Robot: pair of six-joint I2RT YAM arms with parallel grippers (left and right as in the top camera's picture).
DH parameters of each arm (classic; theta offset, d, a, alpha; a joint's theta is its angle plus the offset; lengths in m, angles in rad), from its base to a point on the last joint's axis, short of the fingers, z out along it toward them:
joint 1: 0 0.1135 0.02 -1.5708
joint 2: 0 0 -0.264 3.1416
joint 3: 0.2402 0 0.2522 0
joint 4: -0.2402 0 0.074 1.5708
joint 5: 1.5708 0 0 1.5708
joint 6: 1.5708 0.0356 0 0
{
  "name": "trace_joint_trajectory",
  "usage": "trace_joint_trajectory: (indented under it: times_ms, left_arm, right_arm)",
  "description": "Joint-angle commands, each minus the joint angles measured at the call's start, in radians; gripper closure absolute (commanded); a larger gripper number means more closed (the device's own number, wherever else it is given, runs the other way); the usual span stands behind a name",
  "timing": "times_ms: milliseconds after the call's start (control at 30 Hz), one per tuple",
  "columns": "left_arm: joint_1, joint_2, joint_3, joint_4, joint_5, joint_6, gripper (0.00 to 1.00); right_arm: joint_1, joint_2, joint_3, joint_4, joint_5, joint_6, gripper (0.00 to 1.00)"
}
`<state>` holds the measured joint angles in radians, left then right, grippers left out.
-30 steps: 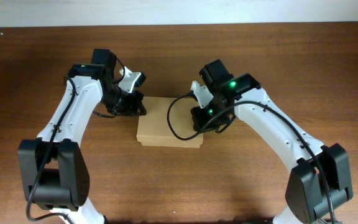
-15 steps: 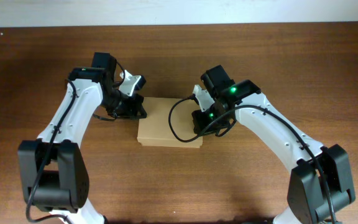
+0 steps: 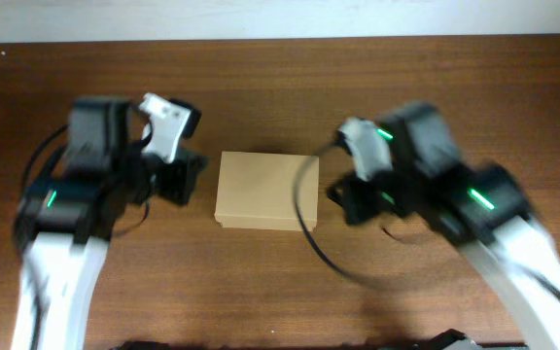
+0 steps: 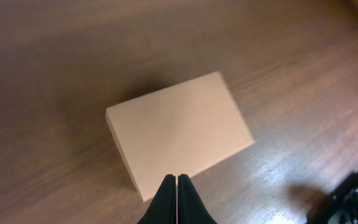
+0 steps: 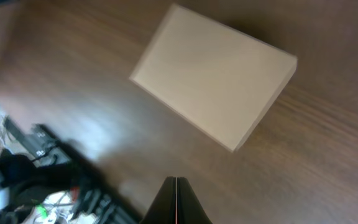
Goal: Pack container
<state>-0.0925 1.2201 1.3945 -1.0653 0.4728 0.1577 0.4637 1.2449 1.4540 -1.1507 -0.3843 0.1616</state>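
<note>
Tan cardboard container (image 3: 265, 191) lies shut, lid flat, at ctr of the wooden table (image 3: 261, 292), between two robot arms that show blurred in the overhead view. Left gripper (image 4: 177, 182), fingers pressed together w/ nothing between them, sits off the box's left side, tips pointing at its nearest edge. Right gripper (image 5: 176, 182), likewise pressed together and empty, is over bare wood on the opp. side, apart from the box.

Closed cardboard box (image 3: 265, 191) lies flat on the table (image 3: 280, 282), with bare wood open along all four sides. Left gripper (image 4: 177, 178) and right gripper (image 5: 176, 180) flank its short ends, both standing apart from it.
</note>
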Motion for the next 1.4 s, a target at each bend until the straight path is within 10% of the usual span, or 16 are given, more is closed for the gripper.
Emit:
trace_joint_trajectory:
  times_ms: [0,600,633,667,700,1367]
  left_arm:
    - [0.002,-0.111,0.001,-0.039,-0.006,0.016,0.98]
    - [0.002,-0.418,-0.040,-0.334,-0.005,0.015,0.97]
    - [0.002,-0.418,-0.040,-0.337,0.002,0.014,0.78]
    - [0.002,-0.418,-0.040,-0.342,0.001,0.002,0.01]
    - [0.002,-0.418,-0.040,-0.344,0.002,-0.014,0.01]
    - [0.001,-0.418,-0.040,-0.350,0.001,-0.029,0.01]
  right_arm:
    - [0.001,-0.129,0.007,-0.054,0.017,0.004,0.96]
    - [0.001,-0.578,-0.108,-0.339,0.090,0.017,0.95]
    - [0.001,-0.580,-0.108,-0.343,0.086,0.019,0.78]
    - [0.001,-0.580,-0.108,-0.351,0.085,0.024,0.35]
    - [0.001,-0.579,-0.108,-0.356,0.085,0.024,0.01]
    - [0.001,-0.578,-0.108,-0.357,0.086,0.023,0.01]
